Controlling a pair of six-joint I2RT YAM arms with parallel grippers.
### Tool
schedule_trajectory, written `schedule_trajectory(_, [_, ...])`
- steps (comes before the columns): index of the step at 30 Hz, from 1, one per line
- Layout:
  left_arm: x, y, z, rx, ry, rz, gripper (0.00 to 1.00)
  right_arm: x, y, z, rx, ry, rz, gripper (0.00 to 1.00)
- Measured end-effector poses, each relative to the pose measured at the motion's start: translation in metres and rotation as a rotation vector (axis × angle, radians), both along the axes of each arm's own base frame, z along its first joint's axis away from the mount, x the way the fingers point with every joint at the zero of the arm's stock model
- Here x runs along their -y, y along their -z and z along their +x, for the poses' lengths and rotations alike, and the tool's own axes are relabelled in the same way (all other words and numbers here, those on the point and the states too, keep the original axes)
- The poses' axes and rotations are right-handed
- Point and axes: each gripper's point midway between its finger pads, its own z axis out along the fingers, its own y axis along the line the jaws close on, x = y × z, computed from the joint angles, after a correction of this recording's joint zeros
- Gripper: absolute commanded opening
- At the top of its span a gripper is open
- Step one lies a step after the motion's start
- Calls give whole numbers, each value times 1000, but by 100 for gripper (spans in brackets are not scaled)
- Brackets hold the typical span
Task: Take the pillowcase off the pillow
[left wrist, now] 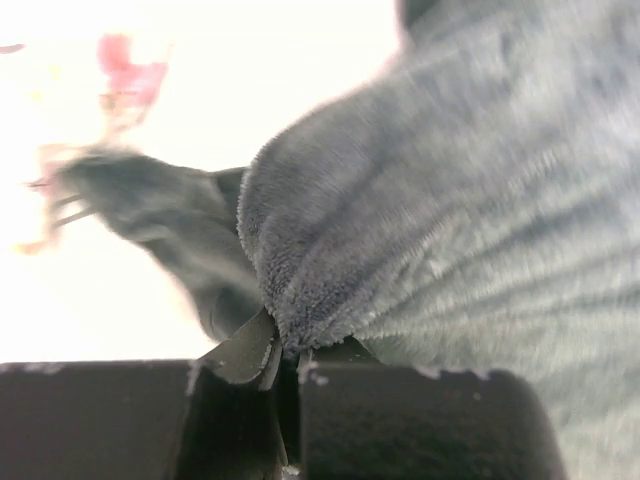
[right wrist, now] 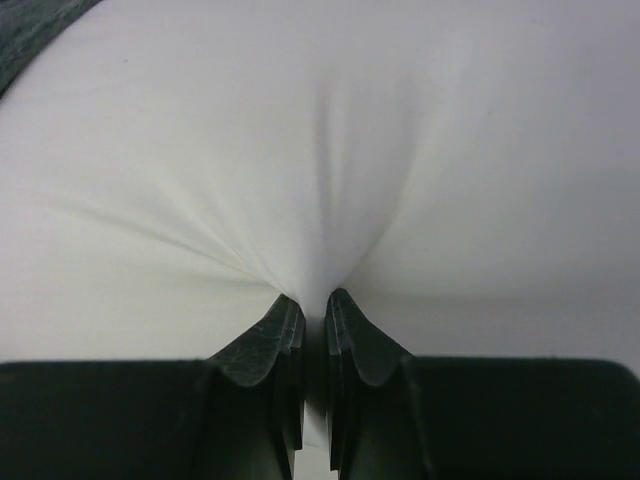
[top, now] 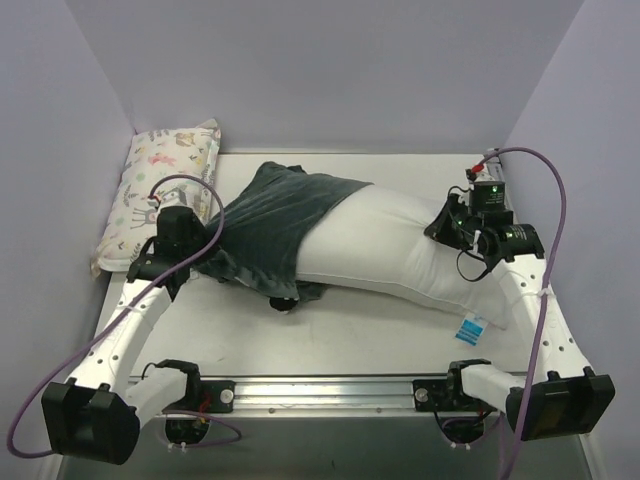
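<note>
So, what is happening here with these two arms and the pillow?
They are taking the pillowcase off it. The left gripper is shut on the grey plush fabric, and the right gripper is shut on the white pillow. The right part of the pillow is already bare; the pillowcase still covers its left end.

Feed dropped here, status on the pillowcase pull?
Left gripper shut on pillowcase. Right gripper shut on pillow. Pillowcase roughly half off. Printed pillow lies close left of pillowcase.

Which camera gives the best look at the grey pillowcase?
The top external view: the pillowcase shows nearly whole, partly off the white pillow. Left wrist shows only a pinched fold; right wrist only a dark corner.
</note>
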Motion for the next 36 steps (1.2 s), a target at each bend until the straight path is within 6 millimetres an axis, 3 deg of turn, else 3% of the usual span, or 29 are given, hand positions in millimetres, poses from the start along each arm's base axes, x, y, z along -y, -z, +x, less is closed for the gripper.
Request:
schedule_trajectory(5, [-51, 12, 1, -76, -143, -1, 0, 9, 1, -8, -45, 28, 10, 0])
schedule_trajectory(8, [-71, 10, 6, -107, -206, -8, 0, 12, -2, -11, -52, 43, 15, 0])
schedule_trajectory(15, [-92, -44, 50, -16, -266, 9, 0, 28, -19, -19, -13, 104, 2, 0])
schedule_trajectory(19, [-102, -57, 69, 2, -280, 16, 0, 34, -29, -27, 11, 126, -6, 0])
schedule_trajectory(24, [-75, -50, 91, -16, -157, -5, 0, 31, -52, -27, 57, 125, 19, 0])
schedule_trajectory(29, [-6, -41, 89, -39, 36, 30, 0, 27, -85, -22, 121, 122, 54, 0])
schedule_trajectory(31, [7, -35, 86, -41, 68, 30, 0, 24, -102, -18, 151, 121, 73, 0])
schedule_trajectory(36, [8, 20, 67, -142, 55, 36, 0, 15, -155, -1, 231, 113, 142, 0])
